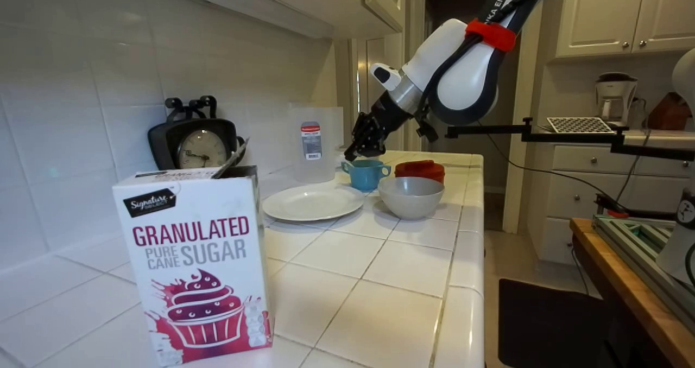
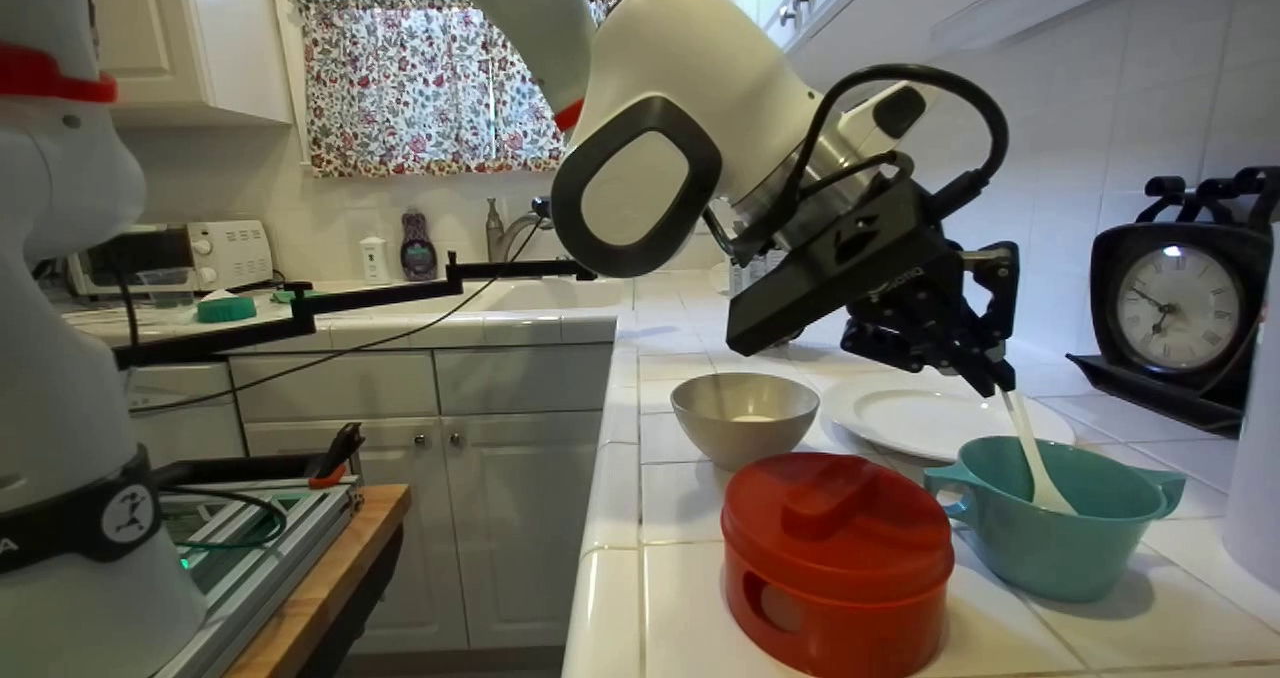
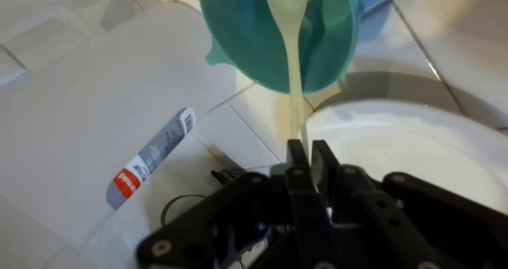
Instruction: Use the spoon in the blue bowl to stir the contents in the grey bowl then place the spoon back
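A white spoon (image 2: 1040, 473) (image 3: 292, 43) stands slanted in the blue bowl (image 2: 1060, 553) (image 1: 367, 179) (image 3: 254, 58), its head down inside and its handle rising past the rim. My gripper (image 2: 998, 385) (image 3: 305, 144) reaches down over the bowl from above. Its fingertips are nearly together at the top of the handle; the handle's very end is hidden by the fingers. Further along the counter sits the grey bowl (image 2: 725, 443) (image 1: 411, 201), apart from the gripper. Something pale lies low in it in an exterior view.
Close beside both bowls is a red lidded pot (image 2: 840, 578) (image 1: 419, 168). The white plate (image 2: 930, 418) (image 1: 313, 202) (image 3: 401, 154) lies just by the blue bowl. A clear container (image 1: 299, 156) with a label stands near the wall. A sugar box (image 1: 190, 281) and a clock (image 2: 1175, 308) are also on the counter.
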`<state>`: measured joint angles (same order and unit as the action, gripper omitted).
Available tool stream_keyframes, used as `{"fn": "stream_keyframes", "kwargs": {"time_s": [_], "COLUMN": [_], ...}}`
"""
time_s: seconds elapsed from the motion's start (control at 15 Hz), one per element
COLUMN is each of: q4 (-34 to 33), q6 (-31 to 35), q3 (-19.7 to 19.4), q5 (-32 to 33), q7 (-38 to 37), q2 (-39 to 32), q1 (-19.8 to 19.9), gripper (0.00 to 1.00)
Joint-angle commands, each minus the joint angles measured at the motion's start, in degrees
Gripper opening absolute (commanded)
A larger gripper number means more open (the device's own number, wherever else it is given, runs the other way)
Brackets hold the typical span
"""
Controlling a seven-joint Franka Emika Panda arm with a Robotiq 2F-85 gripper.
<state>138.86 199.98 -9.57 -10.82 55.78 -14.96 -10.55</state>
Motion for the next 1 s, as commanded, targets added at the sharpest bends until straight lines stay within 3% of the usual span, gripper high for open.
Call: {"fn": "stream_keyframes", "kwargs": {"time_s": [0.0,0.53,0.6,0.67,0.93], "q4": [0.47,0.4,0.55,0.62,0.58], "q6": [3.27,3.48,3.04,3.13,6.88], "q3": [-0.87,-1.12,-1.64,-2.42,-8.46], "q5": [-0.04,0.1,-0.48,-1.04,-6.43], "q7": [1.64,2.1,2.67,3.58,8.35], "q2": [-0.13,0.1,0.41,0.48,-1.39], "q1": [-1.07,-1.53,-2.06,-2.73,-8.41], "gripper": [0.02,0.0,0.25,0.26,0.55]}}
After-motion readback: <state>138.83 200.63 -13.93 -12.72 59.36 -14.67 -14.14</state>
